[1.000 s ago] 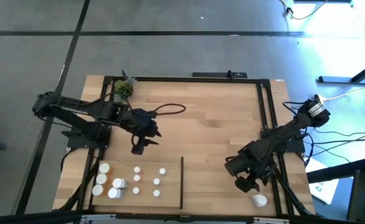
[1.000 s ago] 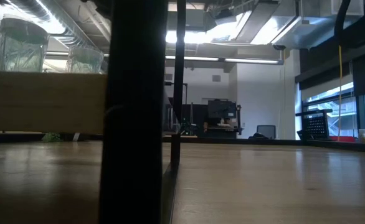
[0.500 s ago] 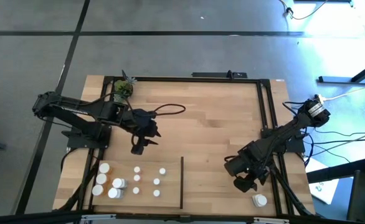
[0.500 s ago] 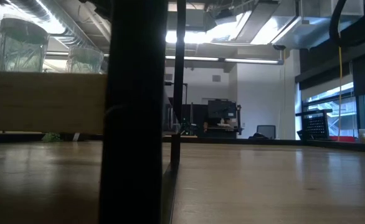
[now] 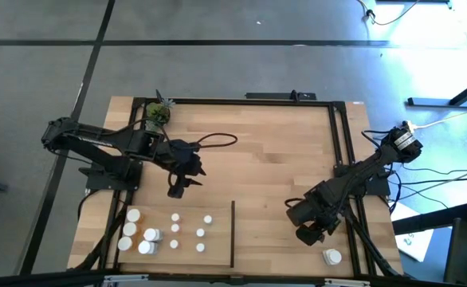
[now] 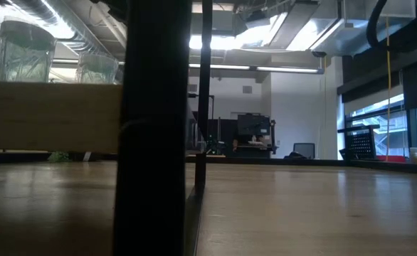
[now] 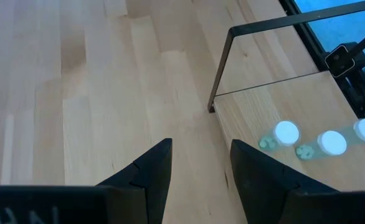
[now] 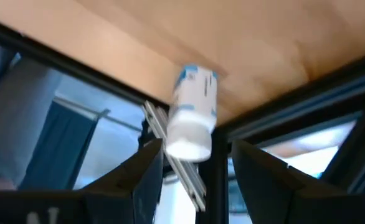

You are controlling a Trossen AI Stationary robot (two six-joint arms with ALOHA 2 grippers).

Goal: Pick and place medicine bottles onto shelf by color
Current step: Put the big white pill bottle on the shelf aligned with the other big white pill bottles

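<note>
1. grey concrete floor (image 5: 241, 64) with dark seams surrounds the table in the high view; the low view looks across the boards to a dim room with ceiling strip lights and a window.
2. flat light-wood plank table top edged by black metal rails (image 5: 281, 159) has a smooth, pale grain, and a short thin black strip (image 5: 233, 233) edges the raised shelf at its near left.
3. left gripper (image 5: 179, 188) hangs over bare planks, its dark wedge-shaped fingers (image 7: 150, 168) parted with nothing between them; ahead of them and to one side stand three small white-capped bottles (image 7: 327, 142).
4. right gripper (image 5: 311, 233) sits over the table's near right part, its fingers (image 8: 146, 171) spread apart and empty.
5. small round white medicine bottle with a white cap and blue-marked label (image 8: 191, 114) stands just beyond those fingertips, in line with the gap, beside the black rail.
</note>
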